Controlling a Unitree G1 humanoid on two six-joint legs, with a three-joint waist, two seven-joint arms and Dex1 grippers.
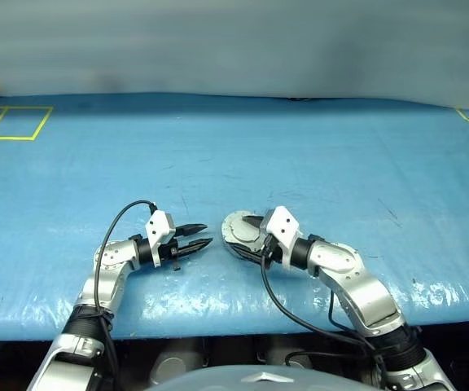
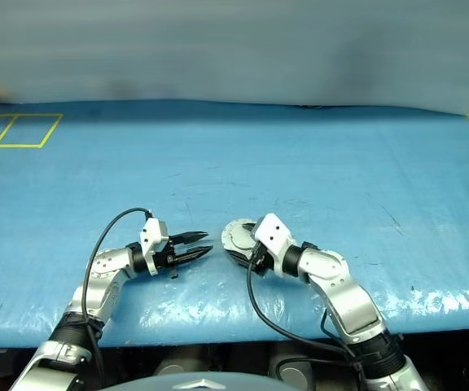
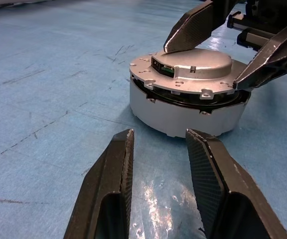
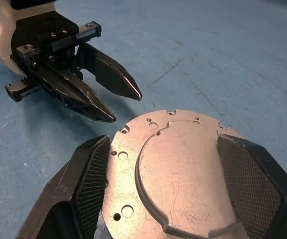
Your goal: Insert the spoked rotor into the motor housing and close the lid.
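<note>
The motor housing sits on the tabletop, lid up. Right gripper straddles it, spread; left gripper at nine o'clock, parted, empty. Expect rigid, heavy, slick metal; grip the rim.

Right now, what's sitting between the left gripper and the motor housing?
Nothing: just bare blue table cover lies between the left gripper and the motor housing, seen in the left wrist view.

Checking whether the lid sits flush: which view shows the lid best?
The left wrist view: the lid shows side-on atop the motor housing, a dark gap at the seam. The right wrist view shows only its plain top; the head views show it small beside the right gripper.
</note>
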